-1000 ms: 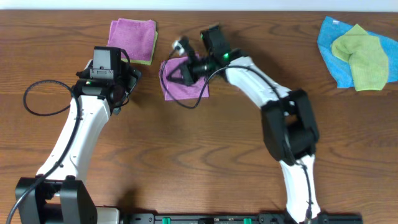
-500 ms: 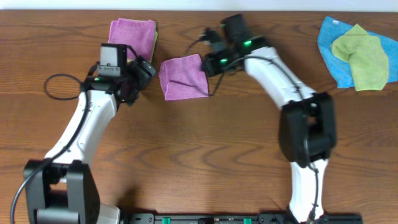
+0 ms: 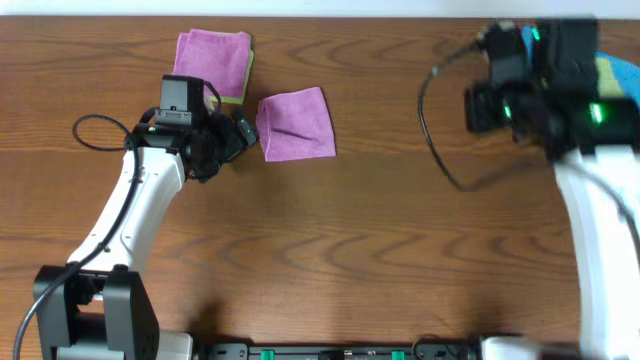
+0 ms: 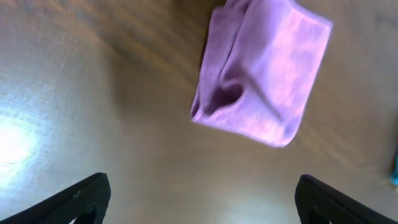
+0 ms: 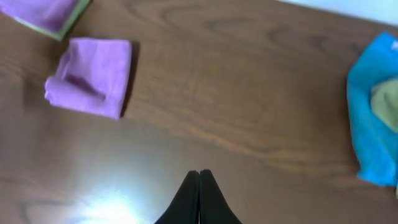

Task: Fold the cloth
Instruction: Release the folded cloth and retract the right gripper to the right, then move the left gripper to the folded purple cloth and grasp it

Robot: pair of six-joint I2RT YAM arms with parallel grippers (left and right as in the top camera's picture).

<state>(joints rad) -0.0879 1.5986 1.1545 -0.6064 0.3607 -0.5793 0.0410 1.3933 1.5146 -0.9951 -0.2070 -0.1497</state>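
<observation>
Overhead, the cloth (image 3: 296, 124) was seen folded near the table's (image 3: 340, 240) far edge; left tool (image 3: 242, 135) spread wide, right tool (image 5: 199, 196) closed empty; folding was judged largely done.

Straight ahead of the wide-spread left gripper (image 4: 202, 198) lies the folded purple-lilac ribbed microfibre cloth (image 4: 261, 74), with bare brown wooden table (image 4: 93, 93) between. Off to its left sits a stack of folded purple and green cloths (image 3: 213, 62). The closed right gripper (image 5: 199, 177) faces open wood, with a crumpled bright blue cloth (image 5: 370, 118) and a green one on its right.
</observation>
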